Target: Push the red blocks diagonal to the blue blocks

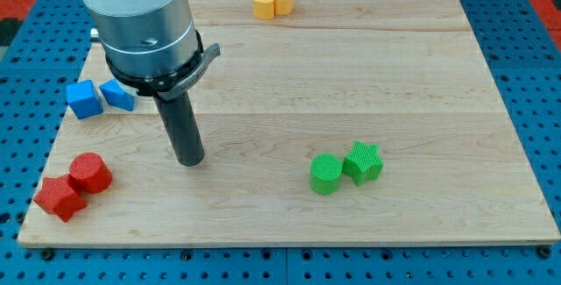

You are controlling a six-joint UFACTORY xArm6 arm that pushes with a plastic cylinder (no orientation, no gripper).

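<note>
A red cylinder (89, 173) and a red star-shaped block (60, 198) touch each other at the board's bottom left corner. Two blue blocks sit at the left edge: a blue cube (83, 99) and a blue wedge-like block (117, 95) beside it. My tip (189, 160) rests on the board to the right of the red blocks and below right of the blue blocks, touching neither.
A green cylinder (326, 174) and a green star-shaped block (363, 162) sit together right of centre. Two yellow blocks (273, 2) sit at the top edge. The wooden board (421, 83) is ringed by a blue pegboard surface.
</note>
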